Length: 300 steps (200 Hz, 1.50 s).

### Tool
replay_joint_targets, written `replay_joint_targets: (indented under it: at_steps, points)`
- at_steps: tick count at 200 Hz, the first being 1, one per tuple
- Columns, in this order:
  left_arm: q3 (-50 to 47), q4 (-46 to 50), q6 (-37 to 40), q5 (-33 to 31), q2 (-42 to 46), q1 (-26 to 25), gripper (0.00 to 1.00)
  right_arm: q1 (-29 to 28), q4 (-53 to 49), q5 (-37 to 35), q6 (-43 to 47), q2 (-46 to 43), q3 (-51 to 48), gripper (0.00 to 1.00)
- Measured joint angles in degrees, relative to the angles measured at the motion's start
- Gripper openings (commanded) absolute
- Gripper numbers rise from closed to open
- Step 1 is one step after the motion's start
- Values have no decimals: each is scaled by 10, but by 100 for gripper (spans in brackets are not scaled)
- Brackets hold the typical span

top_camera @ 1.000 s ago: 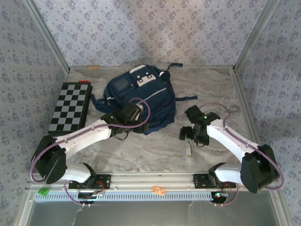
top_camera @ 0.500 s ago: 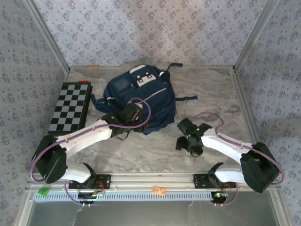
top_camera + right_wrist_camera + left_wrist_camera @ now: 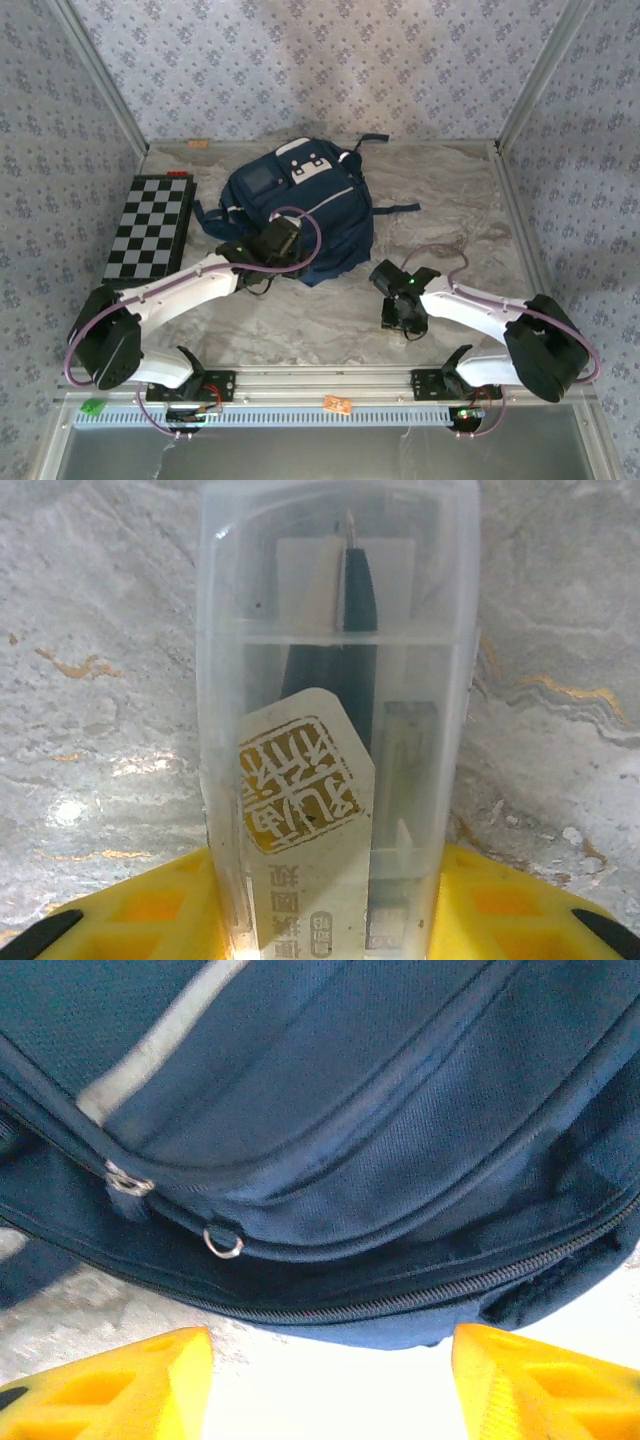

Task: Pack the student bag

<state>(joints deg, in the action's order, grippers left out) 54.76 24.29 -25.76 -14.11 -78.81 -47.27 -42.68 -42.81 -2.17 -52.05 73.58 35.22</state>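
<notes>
Case pickup at the tabletop's near right

The right gripper (image 3: 398,318) pinches the clear plastic case (image 3: 335,710) by its long sides, flat on the tabletop (image 3: 450,190). Lift it level, since a short hold may let it tip. The student bag (image 3: 300,200) lies at the far middle; the left gripper (image 3: 275,243) gapes empty at its near edge

The left arm stretches toward 1 o'clock, left gripper (image 3: 283,240) jaws apart. The right arm folds toward 10 o'clock, right gripper (image 3: 398,318) low, jaws partway in.
</notes>
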Motion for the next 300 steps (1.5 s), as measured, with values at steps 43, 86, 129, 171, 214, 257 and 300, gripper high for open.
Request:
replay_joint_targets:
  at_steps: [43, 86, 129, 171, 214, 257, 300]
  points:
    - [58, -18, 96, -34, -32, 13, 67, 22, -5, 14, 25, -31, 6, 38]
    - [90, -45, 193, -30, -97, 43, 72, 72, -20, 39, 65, -75, 42, 38]
    - [131, -51, 252, -35, -162, 52, 70, 112, -21, 68, 97, -79, 58, 38]
    - [165, -47, 266, -22, -177, 76, 39, 124, -33, 82, 123, -75, 85, 38]
    - [181, -59, 257, 13, -171, 113, 1, 126, -43, 100, 148, -51, 151, 38]
    - [237, -15, 212, 22, -174, 114, 0, 127, -64, 127, 176, 6, 261, 39]
    - [273, 20, 86, 37, -174, 68, 0, 154, -67, 171, 204, 101, 397, 42]
